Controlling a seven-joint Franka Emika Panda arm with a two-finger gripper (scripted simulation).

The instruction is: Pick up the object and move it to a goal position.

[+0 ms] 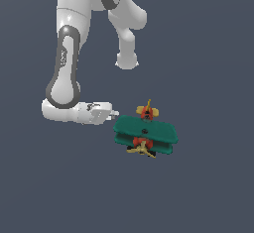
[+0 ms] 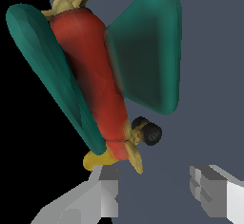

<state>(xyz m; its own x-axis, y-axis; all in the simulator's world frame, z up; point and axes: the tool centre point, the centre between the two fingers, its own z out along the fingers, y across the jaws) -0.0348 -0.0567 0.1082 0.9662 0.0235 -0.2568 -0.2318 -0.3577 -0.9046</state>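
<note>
The object, a toy biplane (image 1: 145, 133) with teal wings, a red body and yellow propeller, lies on the dark grey floor to the exterior view's right of my hand. My gripper (image 1: 115, 113) lies low and level, pointing at the plane's wing from beside it, with a small gap between them. In the wrist view the biplane (image 2: 102, 85) fills the frame, and its yellow tail and a black wheel (image 2: 151, 134) sit just beyond my fingertips. The gripper (image 2: 155, 192) is open, and nothing sits between the two grey fingers (image 2: 108, 189).
The grey floor (image 1: 208, 187) spreads evenly around the plane. My white arm (image 1: 67, 73) rises on the exterior view's left of the plane.
</note>
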